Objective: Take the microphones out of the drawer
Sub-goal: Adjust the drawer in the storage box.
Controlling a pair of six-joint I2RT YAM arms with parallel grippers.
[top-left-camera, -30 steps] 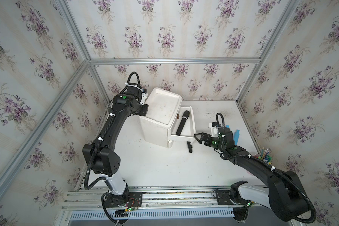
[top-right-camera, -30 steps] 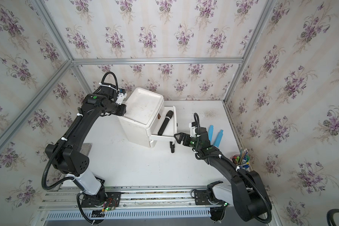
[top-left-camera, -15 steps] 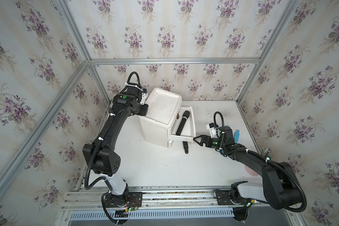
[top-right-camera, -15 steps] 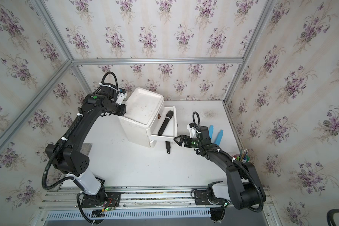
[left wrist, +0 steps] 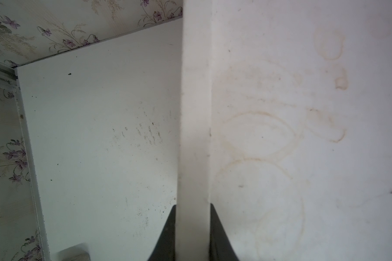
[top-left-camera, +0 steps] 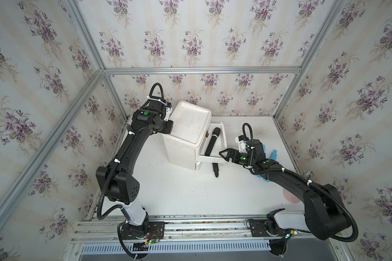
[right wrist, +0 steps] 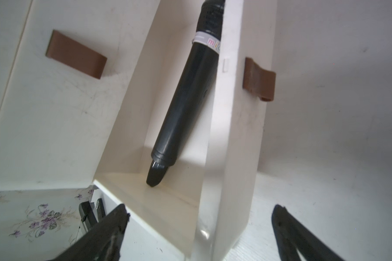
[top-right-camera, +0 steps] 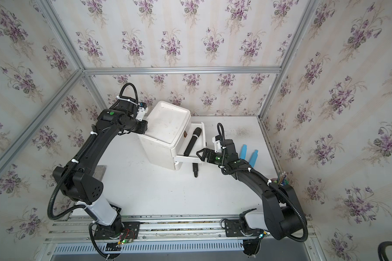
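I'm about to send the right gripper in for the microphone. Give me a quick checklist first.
1. The drawer is pulled open: ok.
2. The microphone lies in the drawer with nothing over it: ok.
3. The right gripper is open, jaws wide: ok.
4. The left gripper is shut on the cabinet rim, bracing it: ok.
5. Right gripper above the microphone: not ok. It sits at the drawer's front corner.
6. Finger room beside the microphone: cannot tell.

A robotics lab cell: aluminium frame [top-left-camera: 201, 70], floral wallpaper panels [top-left-camera: 190, 34], robot arms [top-left-camera: 131, 146] on a rail [top-left-camera: 201, 226]
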